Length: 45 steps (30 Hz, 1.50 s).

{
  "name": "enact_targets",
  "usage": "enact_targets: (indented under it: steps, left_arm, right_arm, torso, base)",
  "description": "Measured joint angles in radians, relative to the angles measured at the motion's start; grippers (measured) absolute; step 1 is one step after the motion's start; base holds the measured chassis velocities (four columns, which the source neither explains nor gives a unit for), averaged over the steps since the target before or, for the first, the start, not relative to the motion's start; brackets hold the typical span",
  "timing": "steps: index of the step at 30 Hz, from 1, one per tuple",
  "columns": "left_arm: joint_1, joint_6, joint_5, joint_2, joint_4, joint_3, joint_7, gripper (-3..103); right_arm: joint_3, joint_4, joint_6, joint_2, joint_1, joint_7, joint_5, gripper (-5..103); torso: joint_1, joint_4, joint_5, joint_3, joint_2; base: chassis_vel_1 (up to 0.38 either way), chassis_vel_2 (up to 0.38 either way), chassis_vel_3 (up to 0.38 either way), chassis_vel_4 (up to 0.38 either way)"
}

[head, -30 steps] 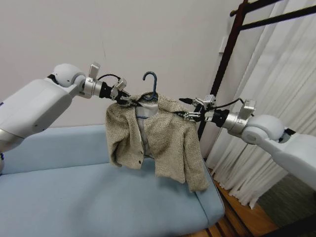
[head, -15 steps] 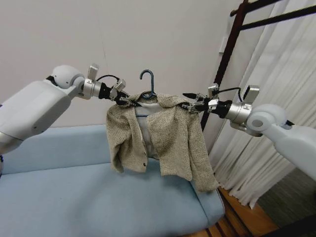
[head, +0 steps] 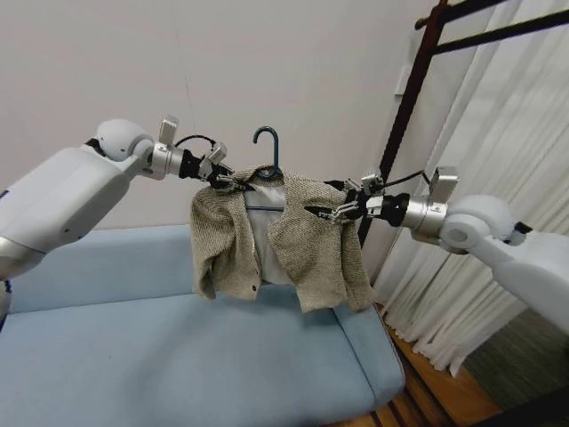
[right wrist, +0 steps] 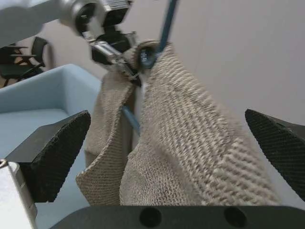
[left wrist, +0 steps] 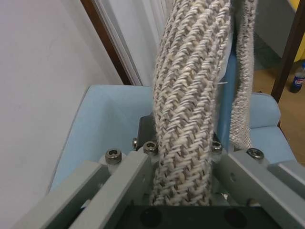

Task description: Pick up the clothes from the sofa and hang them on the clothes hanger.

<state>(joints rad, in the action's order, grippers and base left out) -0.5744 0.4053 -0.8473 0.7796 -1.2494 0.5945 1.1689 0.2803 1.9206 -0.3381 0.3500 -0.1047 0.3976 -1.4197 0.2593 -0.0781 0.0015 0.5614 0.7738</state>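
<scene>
The cardigan [head: 302, 253], a beige tweed knit, is hanging on a blue hanger [head: 267, 140] in the air above the light blue sofa [head: 133, 356], its hem and sleeves dangling clear of the seat.

From the left, my left arm is reaching in along the pale wall, and the left gripper [head: 227, 181] is clamping the garment's shoulder beside the collar. On the left wrist feed I am seeing a thick roll of the knit pinched tight between the grey fingers [left wrist: 126, 183], with the sofa showing underneath.

In the middle, the hanger's hook is standing upright above the collar, and the cardigan's front is hanging open over a paler lining.

Further right, the right gripper [head: 322, 200] is sitting at the other shoulder with its jaws spread wide. On the right wrist feed the two black pads [right wrist: 52, 152] are standing far apart at either side, with the knit lying between them and neither pad pressing it.

Behind the right arm a dark wooden rack [head: 406, 98] is leaning up beside a white curtain [head: 507, 116].
</scene>
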Motion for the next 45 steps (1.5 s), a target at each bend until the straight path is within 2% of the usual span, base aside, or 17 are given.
enact_targets:
  steps: [2, 4, 5, 8, 10, 15, 19, 28, 38, 45]
  left_arm:
    - [0.001, -0.009, 0.014, 0.007, 0.002, 0.0, 0.01, 8]
    - [0.001, -0.019, 0.027, 0.012, 0.002, -0.001, 0.023, 8]
    - [0.001, -0.019, 0.027, 0.012, 0.002, -0.001, 0.023, 8]
    - [0.001, -0.054, 0.059, 0.017, 0.007, -0.002, 0.047, 8]
    - [0.003, -0.082, 0.091, 0.019, 0.014, -0.005, 0.066, 8]
    - [0.014, -0.103, 0.14, 0.02, 0.017, -0.022, 0.092, 8]
    - [0.018, -0.116, 0.148, 0.016, 0.012, -0.034, 0.106, 8]
    - [0.024, -0.124, 0.151, -0.004, -0.015, -0.042, 0.124, 8]
    - [0.023, -0.14, 0.148, -0.013, -0.013, -0.051, 0.139, 8]
    - [0.029, -0.145, 0.147, -0.022, -0.015, -0.055, 0.146, 8]
  right_arm:
    - [-0.016, -0.022, -0.094, 0.019, -0.022, -0.047, -0.044, 100]
    - [-0.026, -0.053, -0.165, 0.038, -0.038, -0.049, -0.06, 100]
    - [-0.026, -0.053, -0.165, 0.038, -0.038, -0.049, -0.06, 100]
    - [-0.001, -0.091, -0.239, 0.066, -0.089, -0.039, -0.088, 100]
    - [0.048, -0.096, -0.253, 0.067, -0.129, -0.034, -0.101, 100]
    - [0.135, -0.091, -0.282, 0.063, -0.195, -0.011, -0.109, 100]
    - [0.283, -0.096, -0.324, 0.059, -0.304, 0.004, -0.141, 100]
    - [0.431, -0.143, -0.352, 0.116, -0.461, -0.036, -0.189, 100]
    - [0.536, -0.127, -0.357, 0.143, -0.549, -0.071, -0.247, 100]
    - [0.554, -0.12, -0.36, 0.158, -0.561, -0.107, -0.27, 100]
  torso:
    - [0.0, 0.0, -0.0001, 0.0, 0.0]
    - [0.0, 0.0002, 0.0001, 0.0, 0.0]
    - [0.0, 0.0002, 0.0001, 0.0, 0.0]
    - [0.0, 0.0002, 0.0001, 0.0, 0.0]
    - [0.0, 0.0003, 0.0001, 0.0, 0.0]
    - [0.0, 0.0003, -0.0001, 0.0, 0.0]
    - [0.0, -0.0001, 0.0, 0.0, 0.0]
    - [0.0, 0.0004, -0.0002, 0.0, 0.0]
    - [0.0, 0.0, 0.0, 0.0, 0.0]
    - [0.0, 0.0004, -0.0001, 0.0, 0.0]
  base:
    - [0.0, 0.0, 0.0, 0.0]
    - [0.0, 0.0, 0.0, 0.0]
    - [0.0, 0.0, 0.0, 0.0]
    - [0.0, 0.0, 0.0, 0.0]
    - [0.0, 0.0, 0.0, 0.0]
    - [0.0, 0.0, 0.0, 0.0]
    - [0.0, 0.0, 0.0, 0.0]
    - [0.0, 0.0, 0.0, 0.0]
    - [0.0, 0.0, 0.0, 0.0]
    - [0.0, 0.0, 0.0, 0.0]
